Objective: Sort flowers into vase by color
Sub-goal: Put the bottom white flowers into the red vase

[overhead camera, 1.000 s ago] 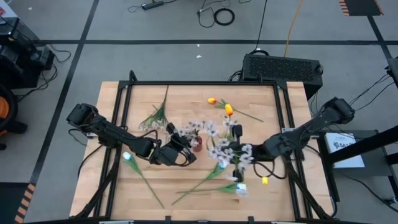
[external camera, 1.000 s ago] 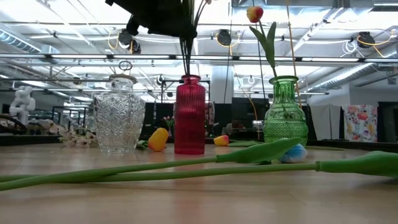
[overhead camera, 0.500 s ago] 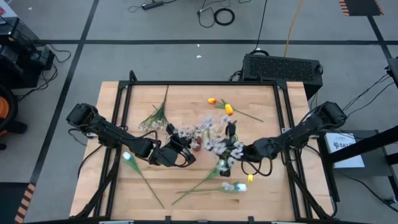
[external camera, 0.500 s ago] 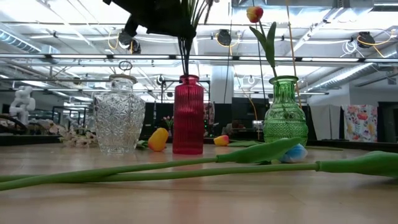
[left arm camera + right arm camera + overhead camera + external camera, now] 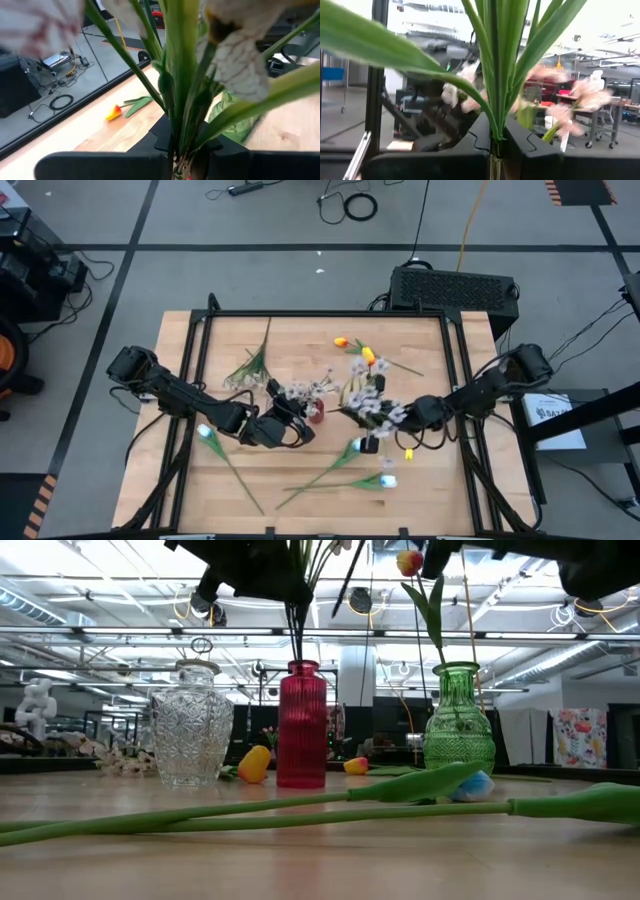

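Flowers: I see artificial green-stemmed sprays of small pale pink-white blossoms in both grippers. Left gripper point(image 5: 297, 423) sits near table centre, directly over the ribbed red glass vase point(image 5: 302, 724); jaws closed tight on one pale pink-white blossom spray point(image 5: 300, 391), w/ its dark stems running down into the vase neck in the low view. Right gripper point(image 5: 400, 417) is just right of centre, jaws clamped on a second pale pink-white blossom spray point(image 5: 368, 402), held in the air above the table, btwn the red vase and the ribbed green glass vase point(image 5: 459, 732).

Green vase holds one orange-yellow tulip on a long stem point(image 5: 409, 562). Cut clear glass vase point(image 5: 188, 737) stands left of the red one in the low view. Loose on the wooden table point(image 5: 420, 350): two orange-yellow tulips point(image 5: 356, 348) at the far side, a leafy green spray point(image 5: 252, 365) far-left, two pale-blue tulips w/ long stems point(image 5: 372, 478) near the front edge, one more pale-blue tulip point(image 5: 204, 432) under the left arm.
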